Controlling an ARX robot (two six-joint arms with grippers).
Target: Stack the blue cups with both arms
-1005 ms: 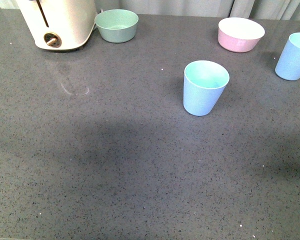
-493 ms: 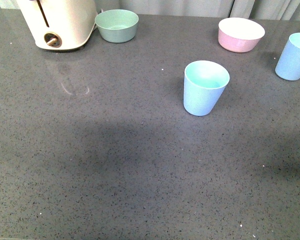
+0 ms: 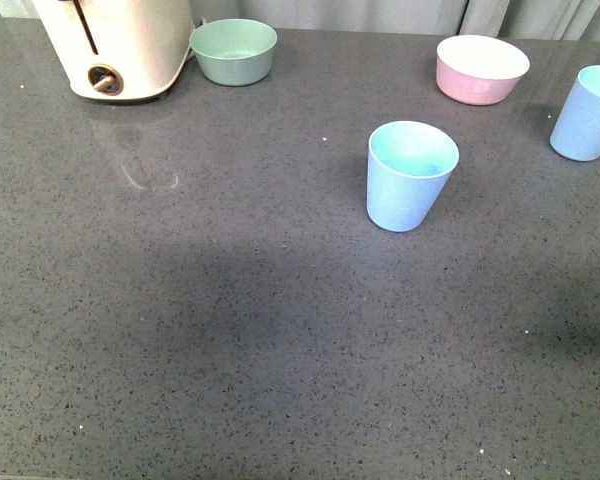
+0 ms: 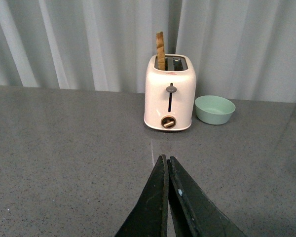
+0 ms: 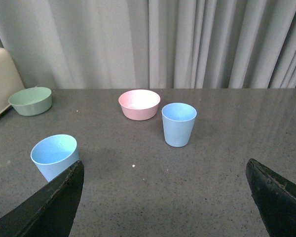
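Blue cups apart, none grasped; left gripper closed, empty; right gripper wide open, empty; reach probably next.

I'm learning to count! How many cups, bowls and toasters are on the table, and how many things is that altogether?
Blue cups: 2
Bowls: 2, a green bowl and a pink bowl
Toaster: 1
Total: 5
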